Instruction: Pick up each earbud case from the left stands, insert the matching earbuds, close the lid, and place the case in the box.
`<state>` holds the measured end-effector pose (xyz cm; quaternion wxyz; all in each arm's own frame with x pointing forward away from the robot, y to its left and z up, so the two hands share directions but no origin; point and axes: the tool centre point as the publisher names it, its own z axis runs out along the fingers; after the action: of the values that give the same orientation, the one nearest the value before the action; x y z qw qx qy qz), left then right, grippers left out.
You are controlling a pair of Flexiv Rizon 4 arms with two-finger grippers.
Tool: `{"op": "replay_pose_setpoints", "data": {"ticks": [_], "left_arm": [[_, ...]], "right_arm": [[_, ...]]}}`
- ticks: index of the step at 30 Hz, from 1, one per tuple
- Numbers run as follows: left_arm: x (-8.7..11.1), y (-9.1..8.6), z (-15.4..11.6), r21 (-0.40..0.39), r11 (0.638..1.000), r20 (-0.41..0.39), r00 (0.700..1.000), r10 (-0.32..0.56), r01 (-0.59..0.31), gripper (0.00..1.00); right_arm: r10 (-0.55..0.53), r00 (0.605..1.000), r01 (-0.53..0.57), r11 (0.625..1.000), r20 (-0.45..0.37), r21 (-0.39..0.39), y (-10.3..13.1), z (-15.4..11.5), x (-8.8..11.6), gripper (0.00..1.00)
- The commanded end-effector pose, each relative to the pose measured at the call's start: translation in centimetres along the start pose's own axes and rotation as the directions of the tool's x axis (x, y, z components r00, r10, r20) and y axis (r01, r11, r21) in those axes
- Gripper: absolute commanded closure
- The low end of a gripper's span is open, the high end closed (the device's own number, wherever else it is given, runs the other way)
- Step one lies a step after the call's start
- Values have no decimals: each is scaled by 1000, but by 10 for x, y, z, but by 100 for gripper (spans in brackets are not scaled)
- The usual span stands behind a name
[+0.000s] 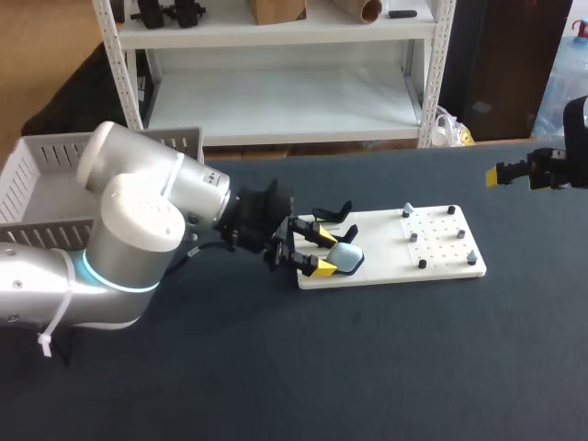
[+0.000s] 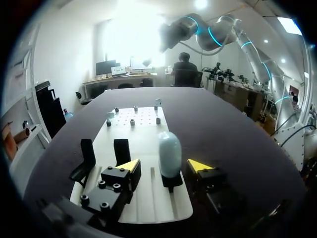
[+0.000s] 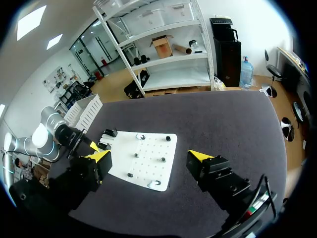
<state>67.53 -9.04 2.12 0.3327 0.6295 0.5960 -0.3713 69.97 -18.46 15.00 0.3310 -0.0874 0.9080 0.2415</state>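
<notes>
At the left end of the board: the pale blue earbud case (image 2: 169, 151) stands upright on its black stand (image 2: 172, 182), on the white board (image 1: 386, 253).
Left gripper (image 2: 164, 166): part open and holding nothing. One yellow finger is on each side of the case, and neither touches it.
Your step: I think you are about to grab. Keep the case in the middle, close slowly, then lift straight up so it does not catch on its stand.
Right gripper (image 3: 149, 156): open and empty, well apart from the board.
In the way: the empty black stands (image 2: 88, 157) are just beside your left gripper, so stay off them.
Box (image 1: 41, 179): the white basket behind the left arm.
Small pegs (image 1: 413, 236): at the board's far end. I cannot tell what sits on them.
</notes>
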Motion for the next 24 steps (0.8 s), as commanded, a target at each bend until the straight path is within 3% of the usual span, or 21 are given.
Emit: {"op": "replay_pose_setpoints", "data": {"ticks": [1, 16, 24], "left_arm": [[1, 4, 2, 7, 1000, 3, 1000, -3, 3, 44], [-4, 3, 7, 23, 1000, 15, 1000, -21, 21, 43], [-4, 4, 8, 25, 999, 15, 1000, -26, 25, 49]], "right_arm": [[-1, 1000, 1, 1000, 0, -5, -1, 1, 0, 0], [-1, 1000, 1, 1000, 0, -5, -1, 1, 0, 0], [-1, 1000, 1, 1000, 0, -5, -1, 1, 0, 0]]}}
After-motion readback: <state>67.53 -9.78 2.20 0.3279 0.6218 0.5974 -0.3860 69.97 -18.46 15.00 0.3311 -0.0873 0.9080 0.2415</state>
